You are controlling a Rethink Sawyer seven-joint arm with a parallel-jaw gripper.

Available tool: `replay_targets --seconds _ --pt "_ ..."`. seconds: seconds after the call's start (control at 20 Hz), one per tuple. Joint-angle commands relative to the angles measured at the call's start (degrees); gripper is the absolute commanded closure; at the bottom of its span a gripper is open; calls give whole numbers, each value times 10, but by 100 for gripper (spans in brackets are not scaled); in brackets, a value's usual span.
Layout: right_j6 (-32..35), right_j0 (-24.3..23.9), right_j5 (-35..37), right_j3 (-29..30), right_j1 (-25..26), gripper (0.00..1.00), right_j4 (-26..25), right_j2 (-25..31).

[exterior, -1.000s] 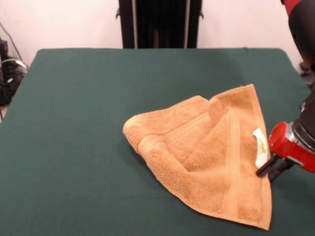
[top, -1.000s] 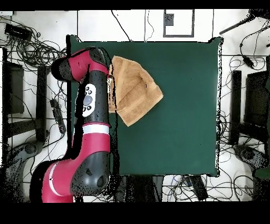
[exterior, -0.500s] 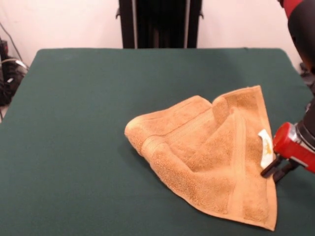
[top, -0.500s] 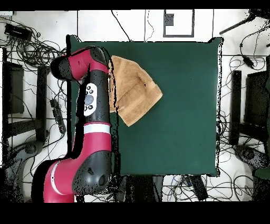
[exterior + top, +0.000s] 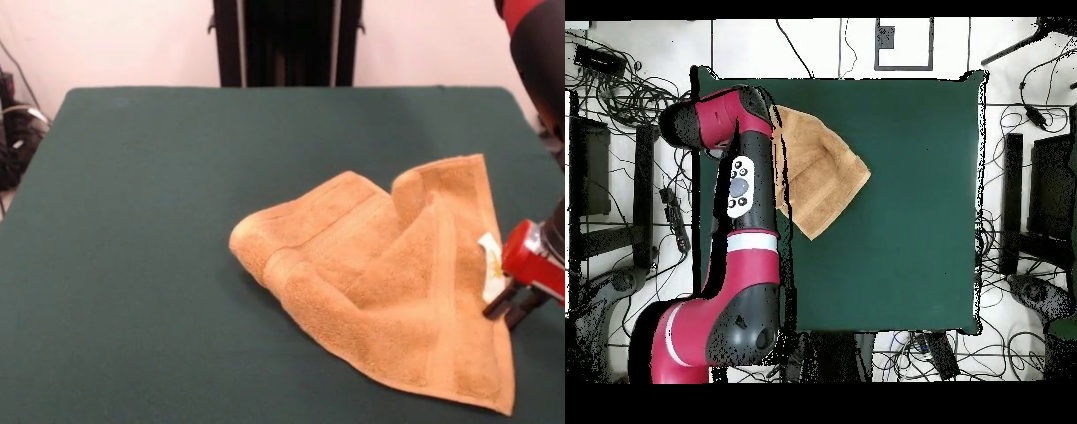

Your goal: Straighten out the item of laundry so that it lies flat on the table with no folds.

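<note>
One towel [image 5: 388,291] is seen on the green table [image 5: 141,221], bunched into thick folds, with a rolled hump at its end farthest from the gripper [image 5: 510,308]. A raised fold is seen partway between that hump and the gripper, and a woven stripe band runs alongside the edge nearest the fingers. The small white tag [image 5: 491,276] is placed just beside the gripper. The two dark fingers are set close together at the towel's edge; cloth is pinched between them.
</note>
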Motion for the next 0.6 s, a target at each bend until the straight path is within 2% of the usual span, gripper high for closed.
replay_targets --seconds 0.05,0.35,0.6 --pt "193 14 50 1 29 100 88 72" --pt "175 13 71 5 30 100 119 62" --pt "159 21 69 33 22 100 132 62"
